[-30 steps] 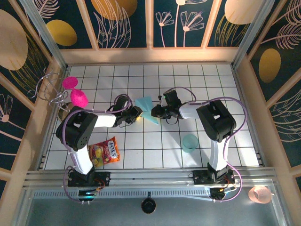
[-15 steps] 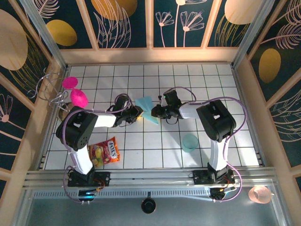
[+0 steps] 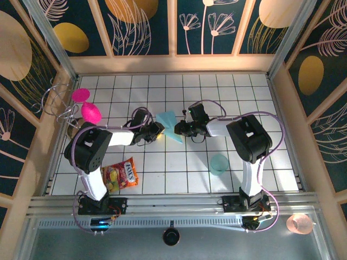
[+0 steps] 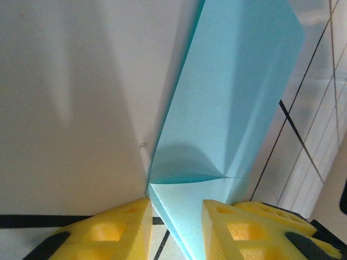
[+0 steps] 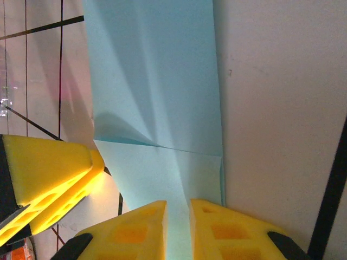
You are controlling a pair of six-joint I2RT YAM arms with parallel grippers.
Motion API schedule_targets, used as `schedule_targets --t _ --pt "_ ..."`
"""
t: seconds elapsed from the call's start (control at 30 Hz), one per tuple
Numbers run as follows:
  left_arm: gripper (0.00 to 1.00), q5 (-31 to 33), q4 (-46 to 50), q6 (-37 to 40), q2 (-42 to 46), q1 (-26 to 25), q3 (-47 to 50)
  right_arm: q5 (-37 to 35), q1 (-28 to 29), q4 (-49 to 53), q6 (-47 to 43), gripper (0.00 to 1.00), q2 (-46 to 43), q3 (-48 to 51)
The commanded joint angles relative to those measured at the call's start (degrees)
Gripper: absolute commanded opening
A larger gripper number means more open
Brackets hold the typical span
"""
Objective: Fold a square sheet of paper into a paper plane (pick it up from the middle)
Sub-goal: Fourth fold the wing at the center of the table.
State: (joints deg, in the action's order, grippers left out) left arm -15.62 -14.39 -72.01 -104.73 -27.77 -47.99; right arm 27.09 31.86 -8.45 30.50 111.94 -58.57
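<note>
Yellow fingers of your right gripper (image 5: 178, 226) are slightly apart at one end of the thin light-blue sheet of paper (image 5: 154, 81), which is creased and folded narrow. Your left gripper (image 4: 176, 226) straddles the opposite end with its jaws partly spread; you cannot tell whether it grips. The paper sits between both grippers over the middle of the white tiled table (image 3: 162, 162), well apart from the round translucent teal cup (image 3: 219, 163) and the colourful snack packet (image 3: 122, 174).
</note>
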Motion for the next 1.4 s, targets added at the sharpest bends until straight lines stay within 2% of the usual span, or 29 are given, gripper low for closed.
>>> schedule_targets --t 0.0,0.37,0.7,1.1,1.37 --pt "0.31 2.8 6.3 1.7 1.1 0.3 -1.3 0.7 -0.2 0.5 0.7 0.19 2.5 0.9" --pt "0.27 -0.6 2.2 1.1 -0.7 0.3 -2.9 5.8 -2.7 -3.3 3.2 0.21 1.6 2.9" --pt "0.29 -1.4 1.7 1.2 -2.3 0.3 -4.1 6.2 -2.9 -3.6 3.2 0.21 2.0 3.1" --pt "0.28 -9.4 -7.3 3.8 -2.9 1.7 -3.6 6.7 -3.6 -4.9 2.9 0.21 1.1 3.2" --pt "0.27 -11.6 -5.2 7.5 -4.8 2.6 -4.9 7.0 -3.7 -5.6 2.9 0.21 1.1 3.1"
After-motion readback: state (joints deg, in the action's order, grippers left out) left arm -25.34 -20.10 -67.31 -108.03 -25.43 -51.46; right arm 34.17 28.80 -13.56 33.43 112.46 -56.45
